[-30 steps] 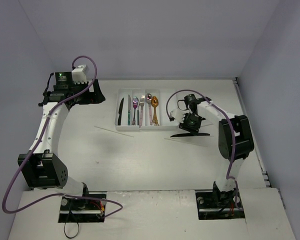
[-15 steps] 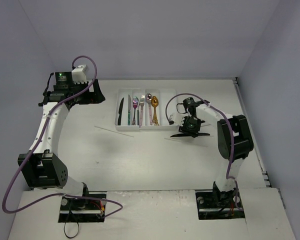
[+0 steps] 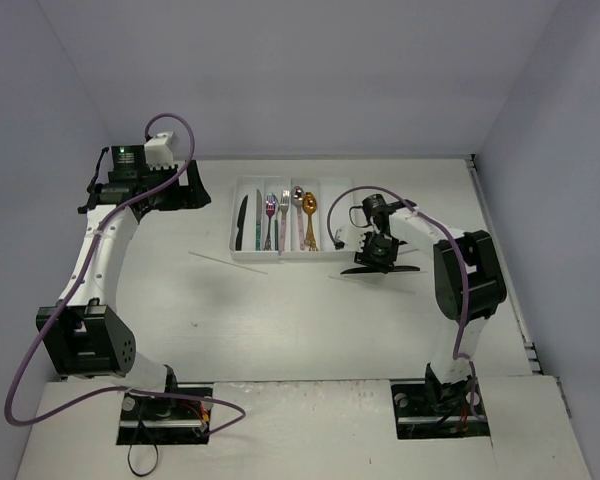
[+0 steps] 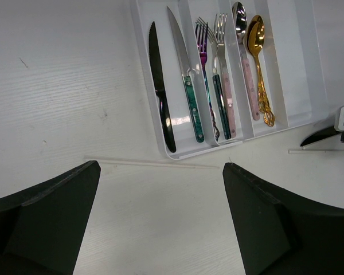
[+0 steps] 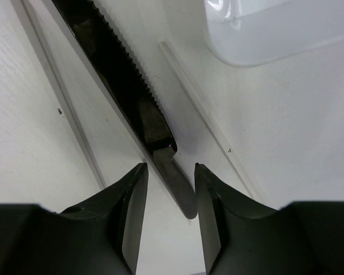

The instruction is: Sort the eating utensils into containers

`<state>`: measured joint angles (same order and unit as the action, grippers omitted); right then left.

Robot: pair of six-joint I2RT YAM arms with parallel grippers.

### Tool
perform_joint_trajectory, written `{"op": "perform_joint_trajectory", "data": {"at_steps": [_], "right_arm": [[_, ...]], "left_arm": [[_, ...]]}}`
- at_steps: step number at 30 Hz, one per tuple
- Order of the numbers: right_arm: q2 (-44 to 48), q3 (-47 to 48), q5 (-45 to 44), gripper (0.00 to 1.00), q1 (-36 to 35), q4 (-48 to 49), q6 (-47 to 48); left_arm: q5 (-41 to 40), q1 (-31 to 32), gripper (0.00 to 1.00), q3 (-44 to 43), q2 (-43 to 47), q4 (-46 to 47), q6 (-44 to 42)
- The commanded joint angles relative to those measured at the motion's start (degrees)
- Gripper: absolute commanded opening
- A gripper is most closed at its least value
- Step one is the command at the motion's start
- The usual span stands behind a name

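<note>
The white cutlery tray (image 3: 290, 257) holds a black knife (image 4: 160, 97), a teal-handled knife (image 4: 190, 97), forks (image 4: 221, 86), a pink-handled spoon (image 4: 245, 63) and a gold spoon (image 4: 260, 69). Its rightmost compartment (image 3: 336, 215) looks bare. A second black knife (image 5: 123, 80) lies on the table right of the tray. My right gripper (image 5: 169, 167) is open and low over it, its fingers either side of the handle end. Pale chopsticks (image 5: 209, 120) lie beside that knife, and another (image 4: 155, 164) lies in front of the tray. My left gripper (image 4: 160, 167) is open and holds nothing, high at the back left.
The tray's rounded corner (image 5: 264, 34) is just beyond the knife. The right arm's cable (image 3: 345, 200) loops above the tray's right end. Walls close in the table at the back and on both sides.
My right gripper has shifted slightly left towards the tray and settled around the black knife's handle end. The left arm and the utensils have stayed put.
</note>
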<state>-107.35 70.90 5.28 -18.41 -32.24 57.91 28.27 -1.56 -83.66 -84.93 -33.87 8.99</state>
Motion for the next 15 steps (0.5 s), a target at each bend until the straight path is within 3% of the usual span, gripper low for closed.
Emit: {"op": "perform_joint_trajectory", "data": {"at_steps": [1, 15], "right_arm": [[2.15, 3.1, -0.44, 0.34, 0.19, -1.69, 0.01], [-1.05, 2.55, -0.56, 0.34, 0.36, -1.2, 1.04]], "left_arm": [[0.82, -0.08, 0.87, -1.36, 2.13, 3.52, -0.03], [0.73, -0.07, 0.87, -0.95, 2.57, 3.41, -0.29]]}}
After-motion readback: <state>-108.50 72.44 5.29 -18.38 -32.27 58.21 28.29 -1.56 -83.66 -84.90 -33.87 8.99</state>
